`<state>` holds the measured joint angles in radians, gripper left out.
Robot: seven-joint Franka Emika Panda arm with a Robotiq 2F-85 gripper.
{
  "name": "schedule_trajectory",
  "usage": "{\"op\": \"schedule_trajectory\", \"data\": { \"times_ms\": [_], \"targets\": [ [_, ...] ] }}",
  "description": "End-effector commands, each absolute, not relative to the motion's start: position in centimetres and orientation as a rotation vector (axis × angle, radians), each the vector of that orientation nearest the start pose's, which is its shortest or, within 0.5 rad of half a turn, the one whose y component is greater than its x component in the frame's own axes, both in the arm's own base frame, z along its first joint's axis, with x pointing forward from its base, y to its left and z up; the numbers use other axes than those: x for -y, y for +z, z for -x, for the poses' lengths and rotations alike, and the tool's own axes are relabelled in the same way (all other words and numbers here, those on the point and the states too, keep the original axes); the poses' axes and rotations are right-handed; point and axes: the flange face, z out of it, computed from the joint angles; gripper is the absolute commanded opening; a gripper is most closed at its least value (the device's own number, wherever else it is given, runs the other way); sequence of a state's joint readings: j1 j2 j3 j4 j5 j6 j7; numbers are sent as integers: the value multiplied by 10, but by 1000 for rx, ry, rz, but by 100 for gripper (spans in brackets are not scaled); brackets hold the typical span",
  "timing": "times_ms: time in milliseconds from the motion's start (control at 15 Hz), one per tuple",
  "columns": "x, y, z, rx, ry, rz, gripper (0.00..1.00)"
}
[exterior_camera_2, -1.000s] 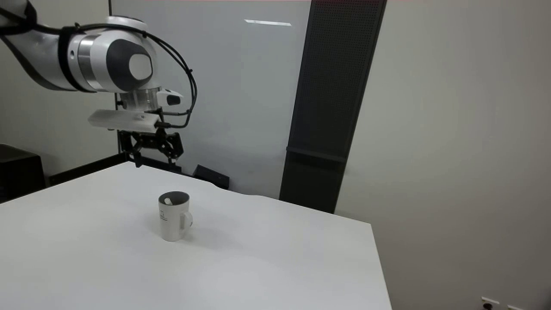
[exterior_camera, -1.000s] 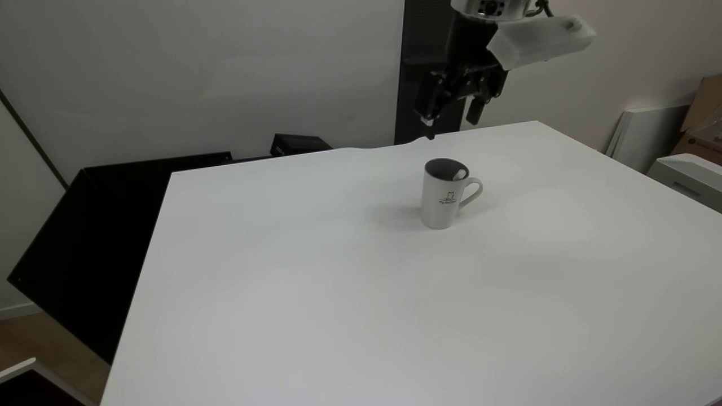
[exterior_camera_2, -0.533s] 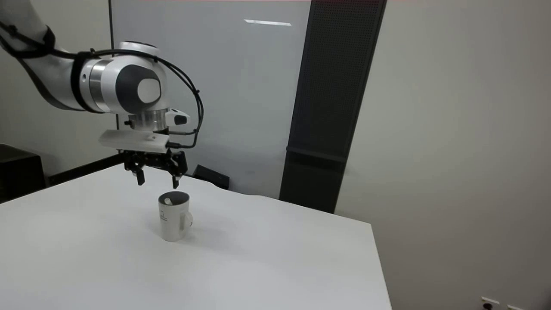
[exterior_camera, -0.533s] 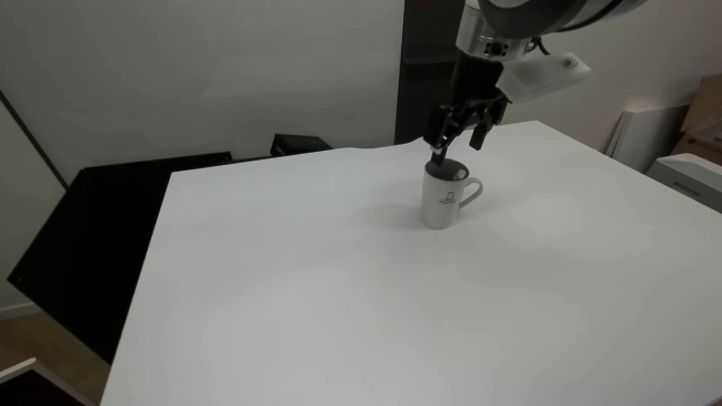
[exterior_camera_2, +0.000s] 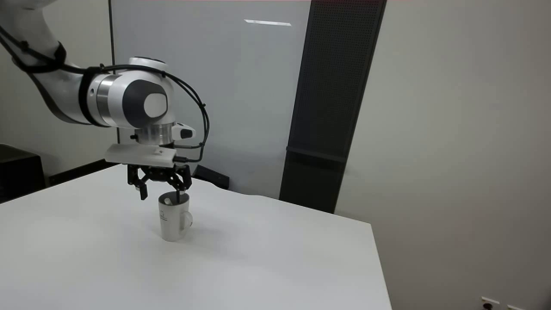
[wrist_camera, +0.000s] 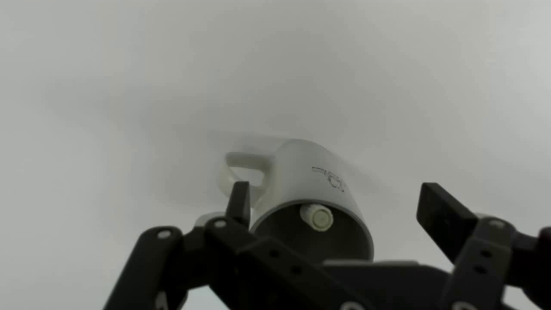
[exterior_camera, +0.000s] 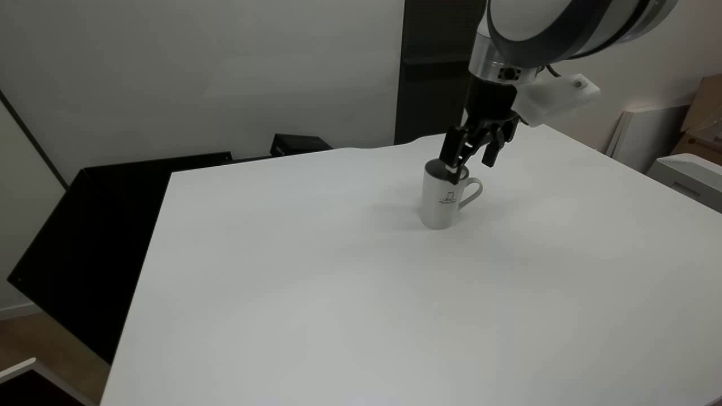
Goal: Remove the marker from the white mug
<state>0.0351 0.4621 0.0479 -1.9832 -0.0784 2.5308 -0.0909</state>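
The white mug stands upright on the table in both exterior views (exterior_camera: 437, 206) (exterior_camera_2: 172, 224). Its handle and dark interior show in the wrist view (wrist_camera: 301, 172). The marker's pale end (wrist_camera: 317, 217) sticks up inside the mug near the rim; it also shows in an exterior view (exterior_camera_2: 168, 201). In the other view from outside, a finger mostly hides it. My gripper is open and empty over the mug, fingers apart, in both exterior views (exterior_camera: 471, 172) (exterior_camera_2: 161, 199) and the wrist view (wrist_camera: 335, 189). One finger overlaps the mug's opening; I cannot tell whether it is inside. The marker lies between the fingers in the wrist view.
The white table (exterior_camera: 282, 282) bears the mug. A black box (exterior_camera: 302, 144) stands beyond its far edge, and a white box (exterior_camera: 688, 180) stands beside the table. A dark panel (exterior_camera_2: 333, 107) stands behind the table. Cables (exterior_camera_2: 202, 125) loop beside the wrist.
My gripper has come down from high above the table to just over the mug, and its fingers remain apart. The mug and marker have not moved.
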Motion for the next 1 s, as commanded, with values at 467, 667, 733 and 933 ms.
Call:
{"op": "schedule_trajectory", "data": {
  "times_ms": [467, 667, 733, 933],
  "targets": [
    [-47, 231, -619, 439, -250, 3141, 100],
    [-47, 230, -618, 454, -297, 3133, 100],
    [-47, 229, -618, 458, -306, 3131, 100],
    [-47, 225, -618, 463, -334, 3126, 100]
  ]
}}
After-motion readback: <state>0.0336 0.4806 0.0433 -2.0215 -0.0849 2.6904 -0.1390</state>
